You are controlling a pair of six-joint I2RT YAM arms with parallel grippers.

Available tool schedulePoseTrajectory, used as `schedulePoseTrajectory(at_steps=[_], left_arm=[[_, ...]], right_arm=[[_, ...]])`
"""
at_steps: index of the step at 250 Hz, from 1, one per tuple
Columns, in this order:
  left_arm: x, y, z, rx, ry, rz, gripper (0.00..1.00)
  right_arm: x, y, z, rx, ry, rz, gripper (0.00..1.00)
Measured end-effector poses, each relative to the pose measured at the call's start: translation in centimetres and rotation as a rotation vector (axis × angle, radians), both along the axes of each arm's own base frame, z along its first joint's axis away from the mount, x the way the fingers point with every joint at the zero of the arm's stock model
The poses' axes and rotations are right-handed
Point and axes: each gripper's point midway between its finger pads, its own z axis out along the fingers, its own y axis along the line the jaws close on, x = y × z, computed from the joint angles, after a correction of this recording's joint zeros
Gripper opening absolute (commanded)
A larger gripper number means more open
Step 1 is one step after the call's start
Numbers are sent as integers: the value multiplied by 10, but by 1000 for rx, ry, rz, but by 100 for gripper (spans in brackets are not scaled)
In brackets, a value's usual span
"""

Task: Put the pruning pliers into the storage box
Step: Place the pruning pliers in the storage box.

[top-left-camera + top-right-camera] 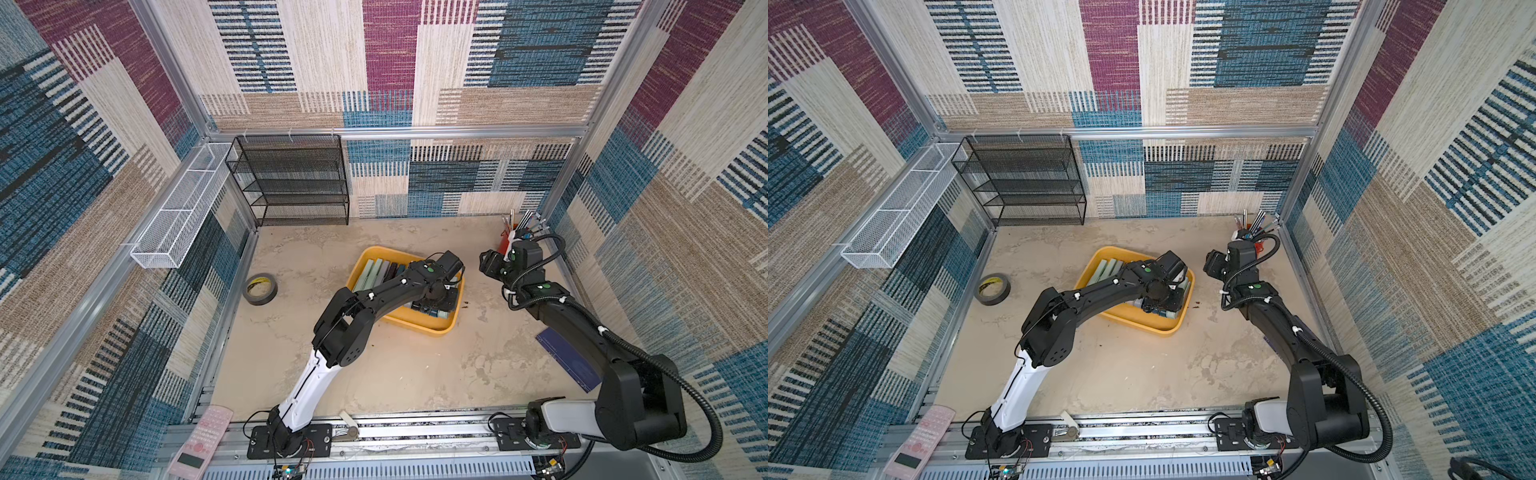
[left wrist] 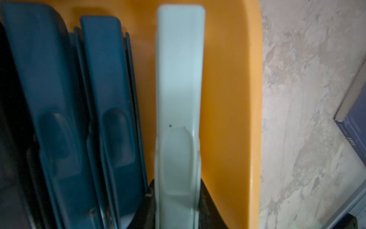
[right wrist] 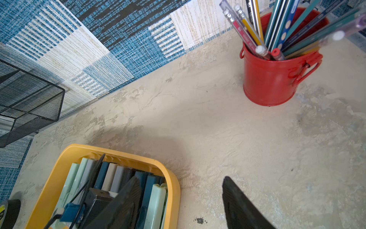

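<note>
The yellow-orange storage box (image 1: 419, 326) (image 1: 1142, 325) sits mid-table and holds several pruning pliers (image 1: 374, 274) (image 1: 1108, 270) side by side, pale green, grey, cream and teal. My left gripper (image 1: 436, 299) (image 1: 1154, 301) reaches down into the box's right end. In the left wrist view the gripper (image 2: 177, 180) is shut on a pale green pruning pliers (image 2: 180, 79), which lies between two teal ones (image 2: 107, 79) and the box wall (image 2: 227, 99). My right gripper (image 1: 488, 262) (image 3: 181, 178) hangs open and empty over the table, right of the box rim (image 3: 174, 188).
A red bucket of pens (image 3: 271, 79) (image 1: 509, 237) stands at the back right. A dark blue book (image 1: 569, 361) lies under the right arm. A black tape roll (image 1: 259, 289) lies left of the box. A black mesh rack (image 1: 291, 183) and white wire basket (image 1: 183, 203) line the back left.
</note>
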Motion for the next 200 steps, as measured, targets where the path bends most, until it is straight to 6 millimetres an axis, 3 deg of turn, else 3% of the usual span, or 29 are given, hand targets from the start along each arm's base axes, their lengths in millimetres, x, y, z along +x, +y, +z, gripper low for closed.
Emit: schedulePoseTrajectory(at_steps=[117, 200], left_arm=[[-1, -3, -2, 6, 5, 5, 36], [10, -11, 27, -22, -70, -19, 47]], right_arm=[[-1, -1, 1, 1, -4, -2, 67], [0, -2, 3, 1, -9, -5, 67]])
